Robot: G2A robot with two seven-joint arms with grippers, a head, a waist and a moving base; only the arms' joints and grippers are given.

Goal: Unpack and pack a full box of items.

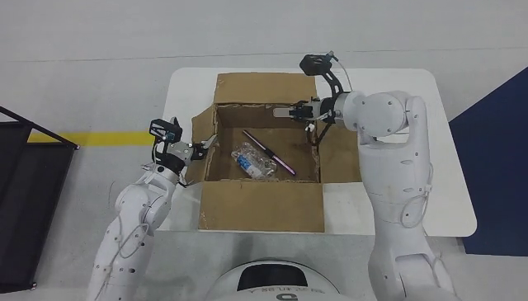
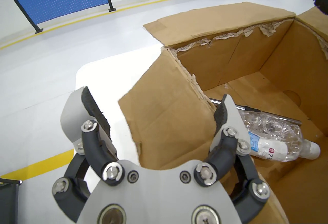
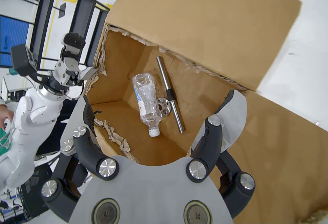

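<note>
Lying flat in box (image 1: 260, 206) | bottle (image 1: 254, 162) diagonal alongside rod (image 1: 276, 154) | left gripper (image 2: 153, 104), right gripper (image 3: 159, 99) spread wide

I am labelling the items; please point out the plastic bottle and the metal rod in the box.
plastic bottle (image 3: 146, 99): right wrist view, on its crumpled body.
metal rod (image 3: 163, 71): right wrist view, on its bare shaft.
</note>
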